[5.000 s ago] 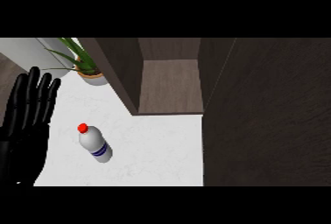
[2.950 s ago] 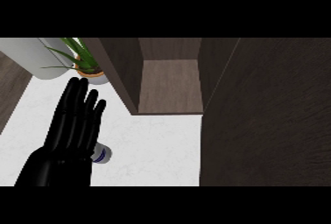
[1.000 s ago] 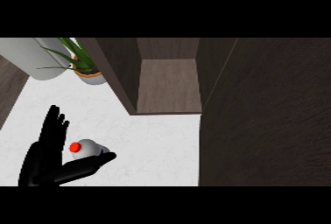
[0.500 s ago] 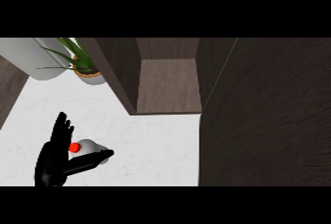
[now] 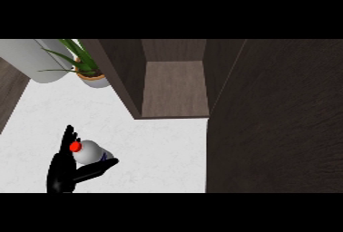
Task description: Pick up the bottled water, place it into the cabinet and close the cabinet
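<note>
Bottled water [image 5: 89, 152] sits between left hand [image 5: 61, 174] fingers and thumb.

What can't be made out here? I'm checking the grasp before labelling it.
- Head view: bottled water, lower body hidden by the left robot hand.
- Head view: right robot hand, outside the picture.
- Head view: cabinet, its depth falls in shadow; its door is cut by the right edge.

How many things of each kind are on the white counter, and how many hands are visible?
Water bottle: 1
Potted plant: 1
Cabinet: 1
Grey rounded object: 1
Hand, with fingers round the bottle: 1
Total: 5
</note>
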You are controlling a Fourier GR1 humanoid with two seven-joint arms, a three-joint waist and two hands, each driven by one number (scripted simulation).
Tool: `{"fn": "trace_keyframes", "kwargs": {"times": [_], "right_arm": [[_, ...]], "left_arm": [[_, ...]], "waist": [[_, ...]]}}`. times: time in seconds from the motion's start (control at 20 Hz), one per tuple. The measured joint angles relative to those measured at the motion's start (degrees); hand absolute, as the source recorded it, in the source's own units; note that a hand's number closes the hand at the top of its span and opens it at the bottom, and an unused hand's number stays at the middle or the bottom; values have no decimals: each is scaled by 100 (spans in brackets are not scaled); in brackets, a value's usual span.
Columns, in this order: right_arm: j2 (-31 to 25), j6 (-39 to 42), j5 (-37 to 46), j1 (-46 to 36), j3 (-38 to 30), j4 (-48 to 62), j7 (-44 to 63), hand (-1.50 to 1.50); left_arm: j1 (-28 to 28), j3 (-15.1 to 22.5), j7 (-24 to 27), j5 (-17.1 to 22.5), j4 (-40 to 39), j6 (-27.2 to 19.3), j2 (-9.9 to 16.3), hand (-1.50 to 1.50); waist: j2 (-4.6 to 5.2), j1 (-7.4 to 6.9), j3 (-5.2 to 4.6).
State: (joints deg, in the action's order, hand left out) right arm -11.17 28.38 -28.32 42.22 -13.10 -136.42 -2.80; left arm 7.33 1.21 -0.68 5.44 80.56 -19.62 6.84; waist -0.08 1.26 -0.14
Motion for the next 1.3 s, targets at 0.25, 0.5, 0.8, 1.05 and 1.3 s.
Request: {"fn": "trace_keyframes", "kwargs": {"times": [0.25, 0.5, 0.8, 1.05, 1.3], "right_arm": [[-18, 103, -98, 201, -21, 18, -178, -150], [-67, 156, -189, 342, -89, 45, -311, -150], [-171, 200, -314, 508, -202, 49, -436, -150], [-231, 239, -397, 613, -267, 71, -550, -150], [-193, 288, -455, 748, -280, 68, -664, -150]], "left_arm": [[11, -267, 726, 346, -582, 313, -184, -150], [-110, -492, 1430, 752, -1269, 928, -308, -150], [-378, -644, 2039, 968, -1913, 1369, -434, 150], [-476, -828, 2320, 1441, -2165, 1825, -564, 150], [-704, -933, 2439, 1605, -2315, 2020, -567, 150]], "waist": [[-3, -7, -1], [0, -4, -4], [2, -5, -3], [1, -29, -1], [0, -30, 2]]}}
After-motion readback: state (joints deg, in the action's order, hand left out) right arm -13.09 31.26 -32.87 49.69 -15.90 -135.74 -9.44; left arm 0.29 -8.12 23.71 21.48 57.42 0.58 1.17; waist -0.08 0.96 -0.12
